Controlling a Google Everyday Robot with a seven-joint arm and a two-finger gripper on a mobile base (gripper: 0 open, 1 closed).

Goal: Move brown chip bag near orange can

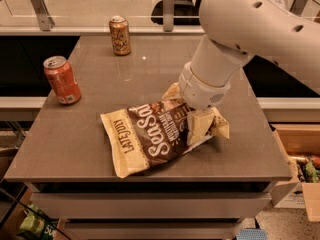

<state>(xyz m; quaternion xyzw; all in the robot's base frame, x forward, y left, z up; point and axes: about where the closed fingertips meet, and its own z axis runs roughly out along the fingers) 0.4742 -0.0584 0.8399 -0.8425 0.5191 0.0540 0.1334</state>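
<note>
The brown chip bag [152,140] lies on the grey table [90,139] near the front edge, with its cream end to the left. My gripper [186,110] comes down from the upper right over the bag's right end. One cream finger [198,128] presses the front of the bag and the other sits behind it, and the fingers are closing on the bag. The orange can [120,35] stands upright at the table's back, far from the bag.
A redder can with a white label patch [62,80] stands near the table's left edge. A glass railing runs behind the table. A cardboard box [300,169] with items sits on the floor to the right.
</note>
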